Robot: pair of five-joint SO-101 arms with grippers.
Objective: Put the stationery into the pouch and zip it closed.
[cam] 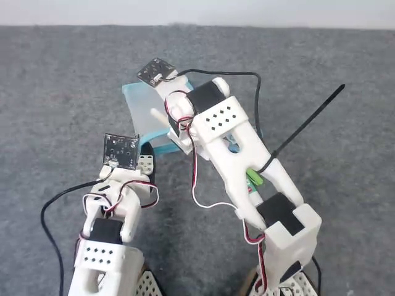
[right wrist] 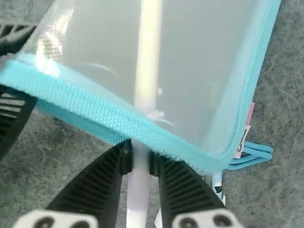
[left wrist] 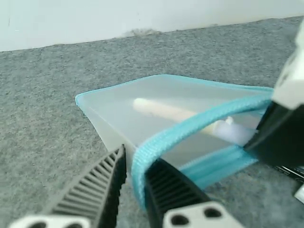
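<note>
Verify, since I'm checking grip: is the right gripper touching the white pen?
Touching. The right wrist view shows the right gripper pinching the white pen from both sides.

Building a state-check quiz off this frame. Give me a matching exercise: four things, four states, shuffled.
Things:
1. left gripper
2. right gripper
3. white pen
4. green-tipped item

States:
a. lying on the grey mat under the right arm
b. pinching the blue edge of the pouch
c. partway inside the pouch
d. clamped on the white pen

Pairs: 1-b, 2-d, 3-c, 4-a
</note>
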